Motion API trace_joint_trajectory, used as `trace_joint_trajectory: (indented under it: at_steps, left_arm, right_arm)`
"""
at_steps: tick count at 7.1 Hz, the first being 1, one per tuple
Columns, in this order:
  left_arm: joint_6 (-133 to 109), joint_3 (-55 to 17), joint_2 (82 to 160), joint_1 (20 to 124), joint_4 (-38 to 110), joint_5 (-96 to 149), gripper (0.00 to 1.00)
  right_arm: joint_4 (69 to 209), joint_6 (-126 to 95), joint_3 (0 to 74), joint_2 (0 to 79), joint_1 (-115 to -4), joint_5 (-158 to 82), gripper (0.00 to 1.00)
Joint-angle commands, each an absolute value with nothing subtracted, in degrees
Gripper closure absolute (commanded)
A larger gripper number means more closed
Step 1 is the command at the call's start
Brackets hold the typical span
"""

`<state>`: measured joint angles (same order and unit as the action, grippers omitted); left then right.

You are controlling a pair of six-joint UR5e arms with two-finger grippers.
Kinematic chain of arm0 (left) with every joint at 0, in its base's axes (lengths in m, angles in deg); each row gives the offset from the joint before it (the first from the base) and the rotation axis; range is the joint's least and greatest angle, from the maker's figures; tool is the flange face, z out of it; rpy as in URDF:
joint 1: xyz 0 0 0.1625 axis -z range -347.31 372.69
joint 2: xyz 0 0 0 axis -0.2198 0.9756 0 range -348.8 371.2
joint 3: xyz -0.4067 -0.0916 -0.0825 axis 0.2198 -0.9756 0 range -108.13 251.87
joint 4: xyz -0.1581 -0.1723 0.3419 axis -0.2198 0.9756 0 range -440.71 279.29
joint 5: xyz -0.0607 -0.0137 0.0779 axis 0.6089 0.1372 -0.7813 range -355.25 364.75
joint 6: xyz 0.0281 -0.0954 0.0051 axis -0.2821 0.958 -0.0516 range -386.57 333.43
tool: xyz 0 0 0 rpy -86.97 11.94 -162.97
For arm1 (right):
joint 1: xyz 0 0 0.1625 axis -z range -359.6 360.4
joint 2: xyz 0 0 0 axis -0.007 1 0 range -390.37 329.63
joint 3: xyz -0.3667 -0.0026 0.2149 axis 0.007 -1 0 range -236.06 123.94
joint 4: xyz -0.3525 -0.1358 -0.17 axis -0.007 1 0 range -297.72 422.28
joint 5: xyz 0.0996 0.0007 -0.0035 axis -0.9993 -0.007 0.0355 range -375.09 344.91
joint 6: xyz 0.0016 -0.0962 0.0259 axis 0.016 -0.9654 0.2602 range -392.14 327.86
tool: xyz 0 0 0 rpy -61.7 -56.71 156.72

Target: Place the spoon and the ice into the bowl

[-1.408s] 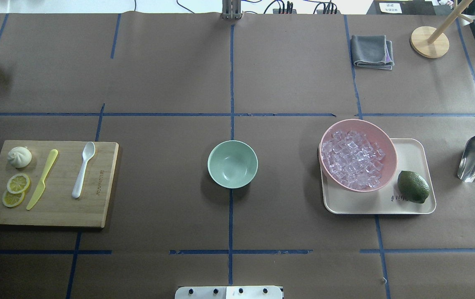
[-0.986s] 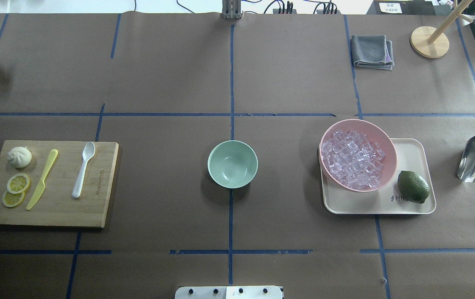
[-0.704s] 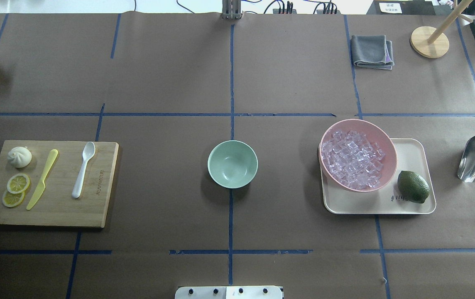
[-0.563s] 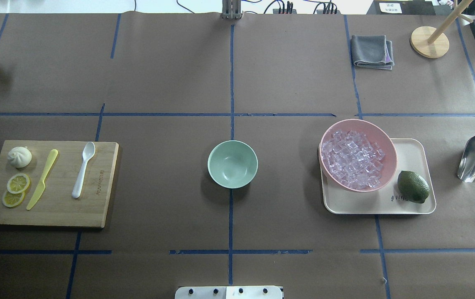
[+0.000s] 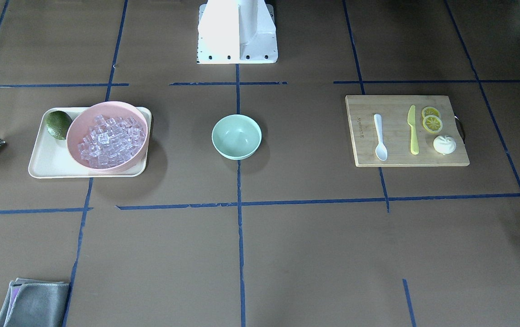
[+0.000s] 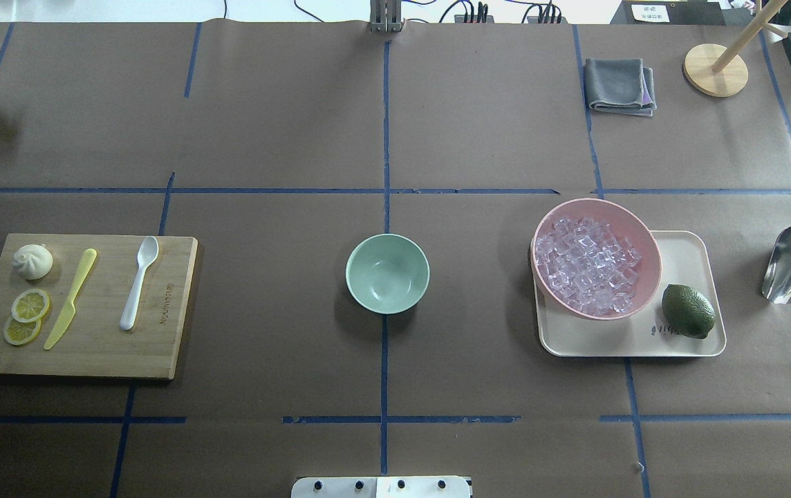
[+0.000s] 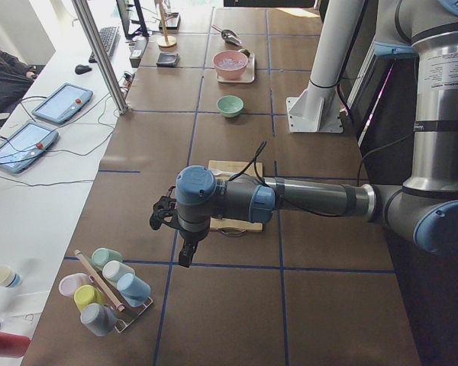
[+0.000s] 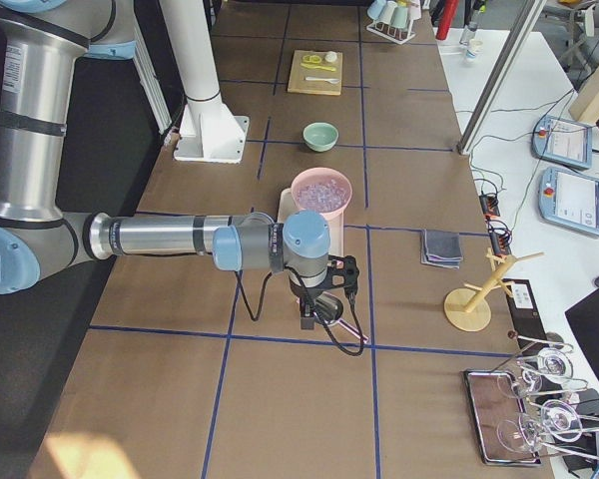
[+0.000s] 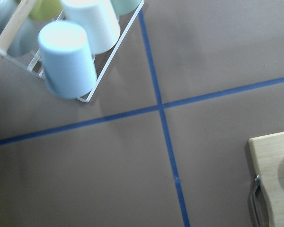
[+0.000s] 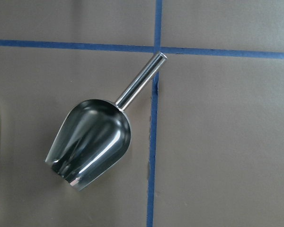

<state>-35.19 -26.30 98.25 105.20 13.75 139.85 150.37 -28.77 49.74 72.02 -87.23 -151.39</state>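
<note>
While both my arms stretch level over the table's ends, wrists turned down, my left gripper (image 7: 185,255) hangs beyond the cutting board (image 6: 160,346) near a rack of cups (image 9: 68,59) and my right gripper (image 8: 306,317) above a metal scoop (image 10: 92,142); I cannot tell how far either's jaws stand open. The spoon (image 6: 138,282) lies on the board, the ice (image 6: 585,266) fills the pink bowl (image 6: 646,238), the green bowl (image 6: 387,273) sits between them.
</note>
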Motion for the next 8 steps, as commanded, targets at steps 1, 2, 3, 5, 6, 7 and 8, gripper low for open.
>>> trace_joint_trajectory:
  at_steps: [1,2,3,5,6,7,8]
  left_arm:
    - [-34.1,-27.4,98.3,102.5,18.9,143.8,0.00]
    - [-29.3,-27.6,98.6,97.2,20.7,147.9,0.00]
    - [-18.3,-31.2,98.7,90.1,21.0,146.8,0.00]
    - [2.0,-40.0,98.7,79.4,21.1,137.6,0.00]
    - [9.7,-41.9,99.4,72.5,21.1,133.5,0.00]
    - [14.7,-41.9,101.3,65.8,21.2,128.3,0.00]
    - [18.0,-41.3,102.7,60.2,21.4,123.0,0.00]
  right_arm:
    - [149.4,-28.5,49.9,71.8,-87.1,-152.5,0.00]
    - [149.3,-28.9,50.1,71.4,-86.7,-152.4,0.00]
    - [149.3,-28.7,50.1,70.8,-86.4,-152.4,0.00]
    - [149.3,-28.7,50.0,70.8,-86.4,-152.4,0.00]
    - [149.3,-28.7,50.0,70.8,-86.4,-152.4,0.00]
    - [149.3,-28.7,50.0,70.8,-86.4,-152.4,0.00]
    - [149.3,-28.8,50.0,70.8,-86.4,-152.4,0.00]
